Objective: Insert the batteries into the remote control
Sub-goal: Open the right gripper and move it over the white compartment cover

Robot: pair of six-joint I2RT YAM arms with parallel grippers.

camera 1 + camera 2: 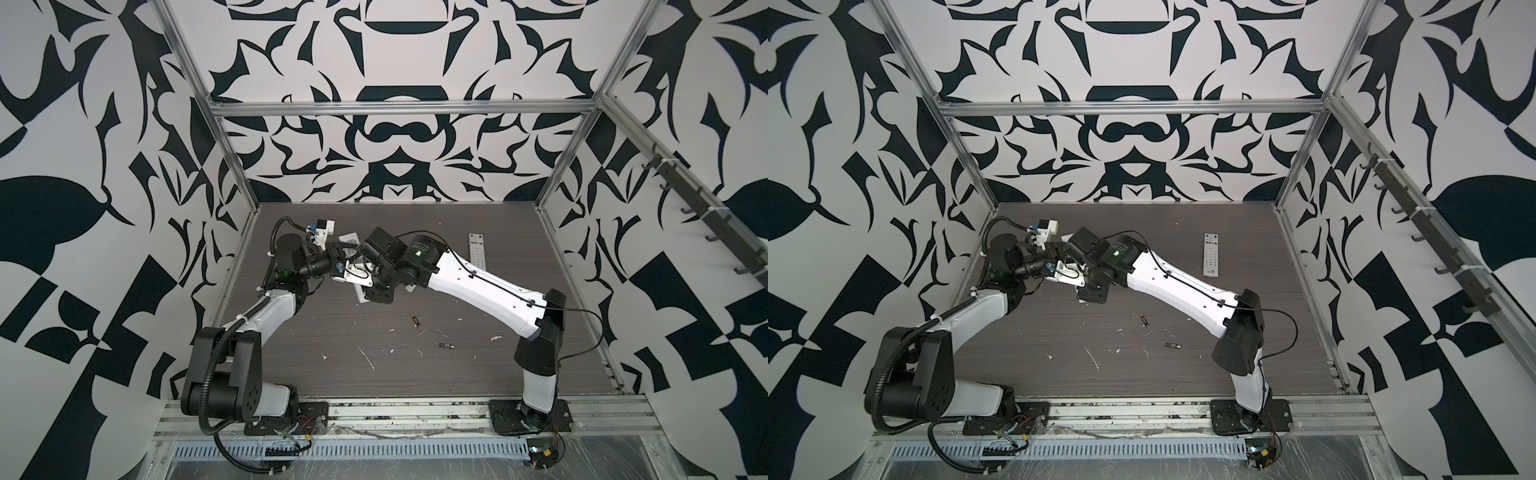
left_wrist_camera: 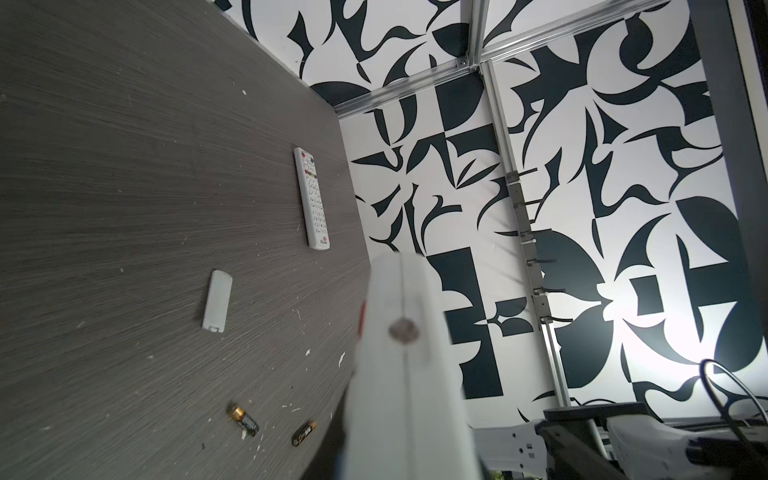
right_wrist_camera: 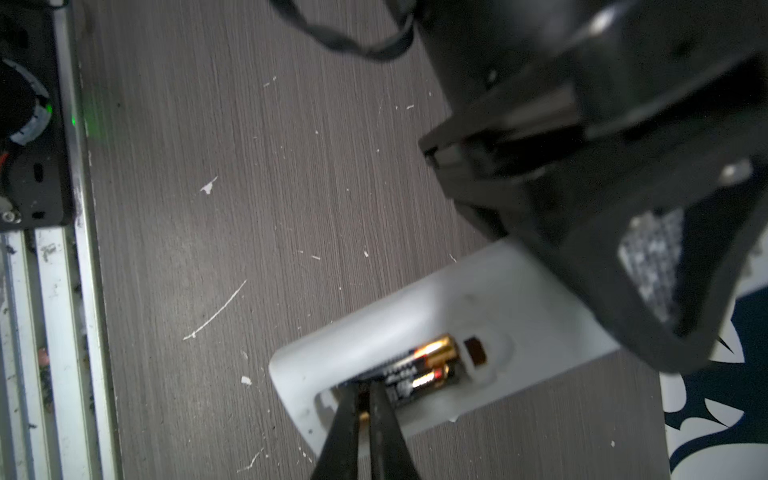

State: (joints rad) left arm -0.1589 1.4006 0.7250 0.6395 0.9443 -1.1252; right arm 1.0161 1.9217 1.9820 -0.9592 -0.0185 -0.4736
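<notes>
My left gripper (image 1: 341, 259) is shut on a white remote control (image 3: 415, 316) and holds it off the table, back side open. Two batteries (image 3: 432, 351) lie side by side in its compartment. My right gripper (image 3: 365, 399) reaches into that compartment; its black fingers are almost together, tips at the near end of the lower battery (image 3: 419, 380), gripping nothing that I can make out. In the left wrist view the held remote (image 2: 399, 374) fills the foreground and hides the jaws. Two loose batteries (image 1: 414, 320) (image 1: 446, 345) lie on the table's middle.
A second white remote (image 1: 477, 253) lies face up at the back right. A white battery cover (image 2: 217, 300) lies on the table between it and the loose batteries (image 2: 243, 419). White flecks dot the dark wood-grain table (image 1: 374, 374). Metal frame posts stand at the corners.
</notes>
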